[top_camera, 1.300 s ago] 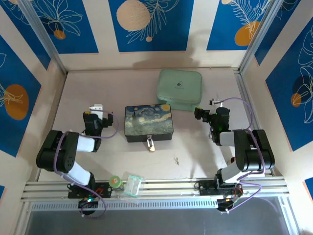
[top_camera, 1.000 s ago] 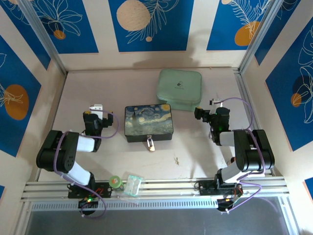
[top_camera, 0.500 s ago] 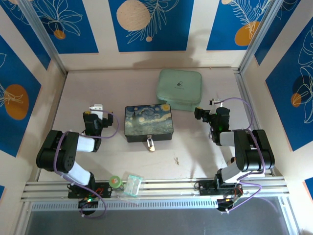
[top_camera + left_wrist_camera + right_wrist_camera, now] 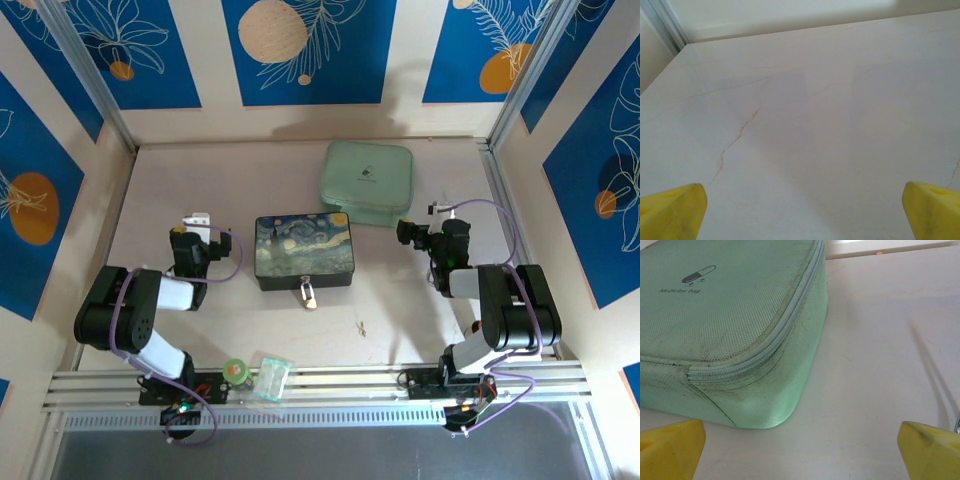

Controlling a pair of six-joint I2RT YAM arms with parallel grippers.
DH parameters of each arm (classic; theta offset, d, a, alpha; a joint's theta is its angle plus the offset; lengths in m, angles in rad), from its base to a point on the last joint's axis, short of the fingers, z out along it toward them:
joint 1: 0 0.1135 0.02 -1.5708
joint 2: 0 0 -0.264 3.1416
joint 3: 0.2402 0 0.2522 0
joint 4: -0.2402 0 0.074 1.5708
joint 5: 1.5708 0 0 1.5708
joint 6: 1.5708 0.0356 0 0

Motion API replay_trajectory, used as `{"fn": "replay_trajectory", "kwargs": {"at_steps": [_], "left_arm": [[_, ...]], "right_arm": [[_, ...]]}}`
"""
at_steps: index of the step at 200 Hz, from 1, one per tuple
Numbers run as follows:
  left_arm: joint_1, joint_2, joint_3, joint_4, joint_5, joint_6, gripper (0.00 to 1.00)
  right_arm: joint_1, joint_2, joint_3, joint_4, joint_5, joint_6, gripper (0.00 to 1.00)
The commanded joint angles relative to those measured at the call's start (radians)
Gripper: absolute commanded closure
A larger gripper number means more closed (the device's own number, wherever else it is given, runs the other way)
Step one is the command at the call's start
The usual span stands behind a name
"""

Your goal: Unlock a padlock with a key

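The small brass padlock (image 4: 309, 296) lies on the table at the front edge of the painted box (image 4: 303, 248), by its latch. A tiny grey key (image 4: 361, 327), hard to make out, lies on the bare table to the right of the padlock and nearer the front. My left gripper (image 4: 196, 232) sits left of the box, and in the left wrist view the left gripper (image 4: 802, 217) is open over bare table. Right of the box stands my right gripper (image 4: 438, 232). In the right wrist view the right gripper (image 4: 801, 452) is open with nothing in it.
A mint green zipped medicine bag (image 4: 366, 183) lies behind the box, and the bag's (image 4: 725, 315) near corner is close ahead-left of the right fingers. A small green round item (image 4: 235, 371) and a clear packet (image 4: 270, 379) rest on the front rail. Walls enclose the table.
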State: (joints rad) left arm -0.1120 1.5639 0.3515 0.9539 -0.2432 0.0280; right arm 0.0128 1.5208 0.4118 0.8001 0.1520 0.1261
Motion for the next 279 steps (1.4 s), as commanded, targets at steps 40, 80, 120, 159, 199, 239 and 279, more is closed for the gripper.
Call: {"fn": "replay_trajectory", "kwargs": {"at_steps": [40,80,120,159,199,239,279], "left_arm": [[0.011,0.002,0.006,0.025,0.008,-0.004,0.01],[0.011,0.003,0.006,0.025,0.008,-0.004,0.01],[0.011,0.002,0.004,0.029,0.010,-0.004,0.01],[0.011,-0.034,-0.021,0.049,0.004,-0.005,0.01],[0.011,-0.235,0.001,-0.153,-0.027,-0.011,0.01],[0.011,-0.456,0.061,-0.401,-0.034,-0.186,0.01],[0.012,-0.605,0.063,-0.541,0.071,-0.608,0.01]], "right_arm": [[-0.004,0.001,0.002,0.016,-0.012,-0.017,0.01],[-0.004,0.001,0.002,0.017,-0.012,-0.017,0.01],[-0.004,-0.001,0.000,0.019,-0.012,-0.017,0.01],[-0.004,-0.038,0.002,-0.012,0.018,-0.005,0.01],[0.026,-0.212,0.026,-0.191,0.038,-0.029,0.01],[0.033,-0.381,0.074,-0.400,-0.007,0.032,0.01],[0.013,-0.510,0.172,-0.706,-0.084,0.310,0.01]]}}
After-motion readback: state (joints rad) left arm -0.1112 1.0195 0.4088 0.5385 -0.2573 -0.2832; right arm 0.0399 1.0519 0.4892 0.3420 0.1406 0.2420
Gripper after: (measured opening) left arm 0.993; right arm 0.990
